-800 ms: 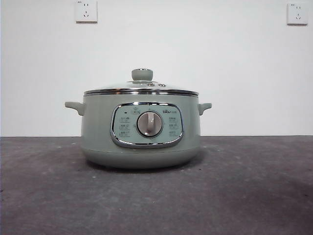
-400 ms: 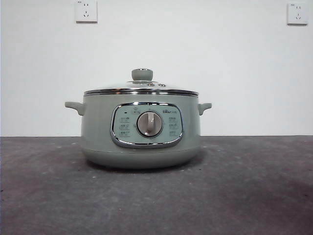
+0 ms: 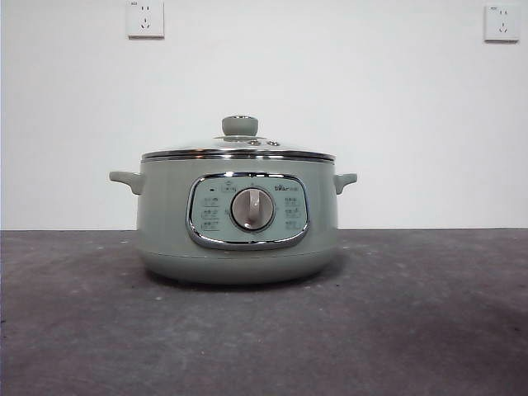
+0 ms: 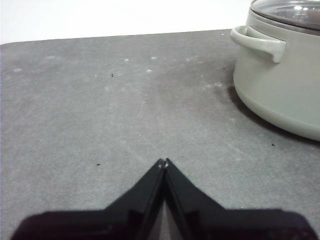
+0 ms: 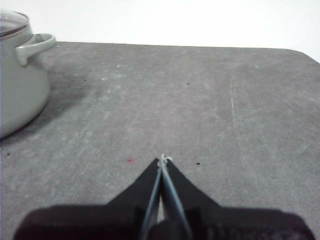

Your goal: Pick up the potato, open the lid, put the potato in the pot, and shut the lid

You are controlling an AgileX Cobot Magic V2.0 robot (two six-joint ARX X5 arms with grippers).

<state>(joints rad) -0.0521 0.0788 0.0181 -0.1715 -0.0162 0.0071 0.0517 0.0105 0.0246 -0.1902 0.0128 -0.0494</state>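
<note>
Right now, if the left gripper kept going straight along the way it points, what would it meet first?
Probably the table top, well ahead: the left gripper, jaws shut, points across bare table toward its far edge. The pot, with the lid on, sits off to one side of that line, though depth is unclear.

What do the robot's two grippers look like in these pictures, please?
Both look alike. The left gripper and right gripper each have two matte black jaws tapering to a thin point, wedge-shaped, with small pale tips. No cables, markings or labels show.
</note>
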